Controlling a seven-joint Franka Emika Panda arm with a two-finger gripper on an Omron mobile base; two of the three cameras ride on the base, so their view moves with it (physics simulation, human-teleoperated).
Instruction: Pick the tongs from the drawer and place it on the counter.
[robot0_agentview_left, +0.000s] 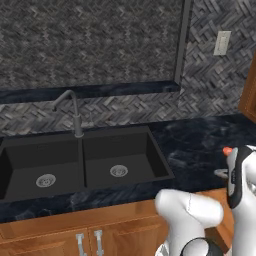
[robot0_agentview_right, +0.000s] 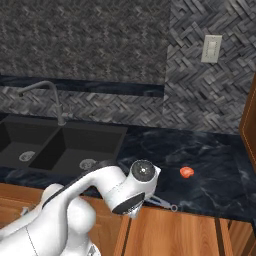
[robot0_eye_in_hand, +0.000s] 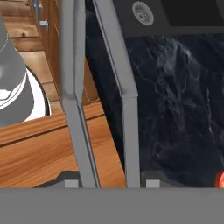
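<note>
Tongs (robot0_eye_in_hand: 124, 87) in pincer (robot0_eye_in_hand: 109, 181), over counter (robot0_eye_in_hand: 175, 109) edge

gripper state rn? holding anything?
Gripper: shut on the tongs, carried at the counter's front edge, with the drawer's wood beside it.

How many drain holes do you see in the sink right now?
2. One drain sits in the left basin of the sink, the other drain in the right basin. Both also show from the right base camera; the right one there is partly hidden by the arm.
</note>
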